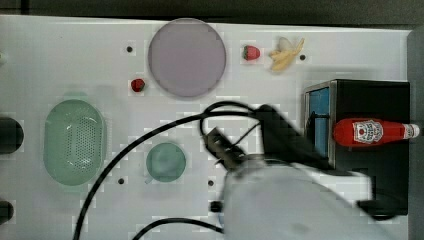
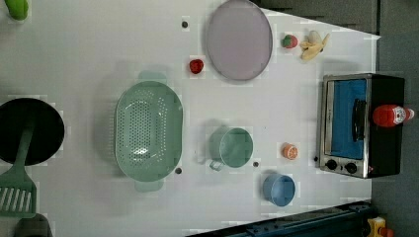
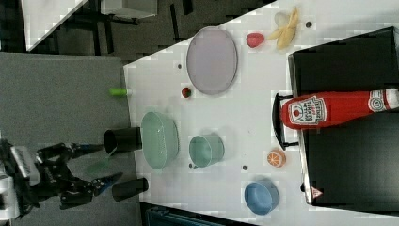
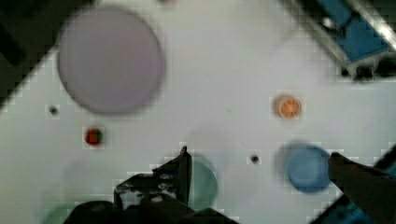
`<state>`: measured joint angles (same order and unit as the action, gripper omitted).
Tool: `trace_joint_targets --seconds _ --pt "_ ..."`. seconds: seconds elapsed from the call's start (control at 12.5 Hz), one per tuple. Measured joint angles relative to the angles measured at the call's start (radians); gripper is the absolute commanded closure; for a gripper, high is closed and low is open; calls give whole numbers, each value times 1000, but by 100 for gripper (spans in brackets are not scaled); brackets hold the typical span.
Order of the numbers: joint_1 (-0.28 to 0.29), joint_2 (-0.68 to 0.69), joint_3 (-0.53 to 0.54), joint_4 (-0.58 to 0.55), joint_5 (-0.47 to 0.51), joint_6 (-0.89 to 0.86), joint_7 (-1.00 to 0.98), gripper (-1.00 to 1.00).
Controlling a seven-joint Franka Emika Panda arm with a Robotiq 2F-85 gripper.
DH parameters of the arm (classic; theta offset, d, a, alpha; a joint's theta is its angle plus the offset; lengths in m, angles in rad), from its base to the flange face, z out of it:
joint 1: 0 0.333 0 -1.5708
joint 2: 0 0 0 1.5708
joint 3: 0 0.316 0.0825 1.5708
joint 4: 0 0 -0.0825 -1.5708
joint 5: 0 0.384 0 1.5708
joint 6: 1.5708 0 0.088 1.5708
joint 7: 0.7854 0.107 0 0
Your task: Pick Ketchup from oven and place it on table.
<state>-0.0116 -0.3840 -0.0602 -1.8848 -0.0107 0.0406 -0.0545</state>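
The ketchup [image 1: 370, 132] lies on its side on the flat top of the oven [image 1: 380, 100], not inside it. In the top view its long axis runs left to right, white cap toward the top view's right at the oven's rear edge, red base at the front edge above the blue glass door. The label faces up. The right view shows the same: base overhanging the door handle, cap toward the right view's right.

The oven stands at one end of the white table [image 1: 60, 60]. The arm hangs above the table, well apart from the bottle. The pincer [image 4: 259, 163] stands wide, its two fingers far apart with nothing between them, over a blue bowl [image 4: 306, 168] and green cup [image 4: 203, 184].
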Motion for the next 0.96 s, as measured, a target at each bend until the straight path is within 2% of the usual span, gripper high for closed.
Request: trace_joint_targets --seconds 0.4,0.64,0.96 --pt "-14 112 -178 -7 -1 163 0 -100" --pt "-57 206 -294 -23 9 220 0 -100" --pt "-84 325 -466 -33 8 374 0 -100"
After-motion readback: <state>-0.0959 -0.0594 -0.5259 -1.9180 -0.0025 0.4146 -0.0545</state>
